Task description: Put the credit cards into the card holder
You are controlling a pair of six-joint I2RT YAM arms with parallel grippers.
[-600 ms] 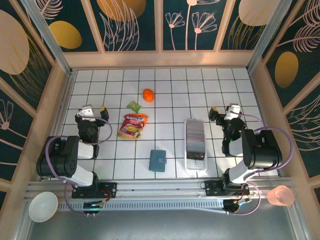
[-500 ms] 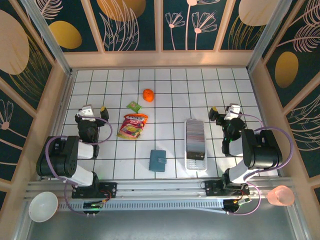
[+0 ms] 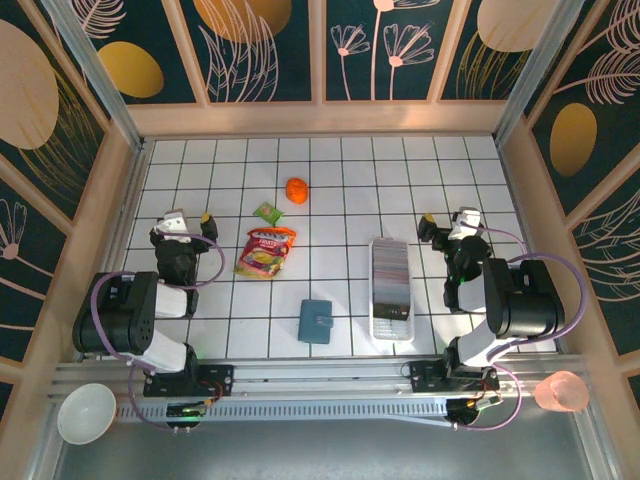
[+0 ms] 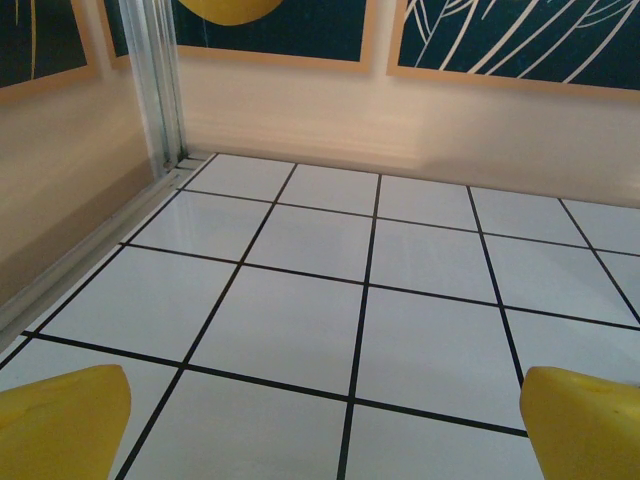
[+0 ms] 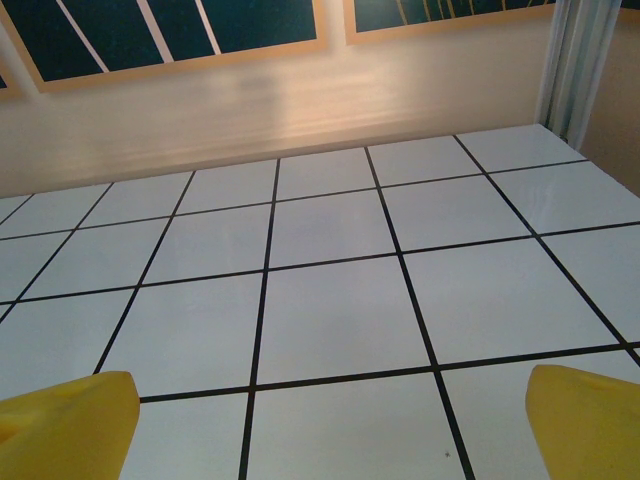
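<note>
Left hand [image 3: 190, 218] spread wide, empty; snack pouch [image 3: 265, 252] lettering seemingly illegible.

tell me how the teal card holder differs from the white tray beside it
The card holder is teal; the tray is white. The card holder is short and nearly square; the tray is long and narrow. The card holder looks folded shut with nothing on it; the tray carries a packed row of credit cards. Both lie flat on the tiled table, apart from each other.
</note>
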